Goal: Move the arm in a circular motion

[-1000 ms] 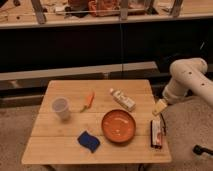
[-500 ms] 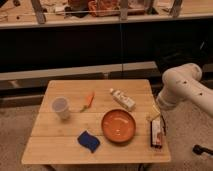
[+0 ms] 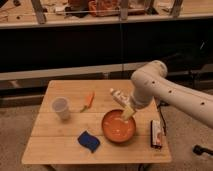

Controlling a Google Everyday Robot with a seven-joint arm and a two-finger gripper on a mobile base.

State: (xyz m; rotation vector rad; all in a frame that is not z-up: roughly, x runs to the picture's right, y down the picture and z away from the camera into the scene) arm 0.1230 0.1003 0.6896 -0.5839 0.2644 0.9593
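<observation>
The thick white arm [image 3: 165, 90] with small dark dots reaches in from the right edge and bends down over the wooden table [image 3: 55, 147]. Its gripper [image 3: 128, 113], the pale yellowish tip, hangs over the back rim of the orange bowl [image 3: 119, 128], just in front of the white tube [image 3: 117, 96]. The arm's rounded joint hides part of the tube.
On the table stand a white cup [image 3: 61, 108] at left, a small carrot [image 3: 89, 100] behind centre, a blue sponge [image 3: 88, 141] at front and a boxed bar [image 3: 156, 134] at the right edge. A dark shelf unit [image 3: 100, 45] stands behind the table.
The arm has swung left from the table's right side, and its tip now hangs over the orange bowl. The objects on the table have not moved.
</observation>
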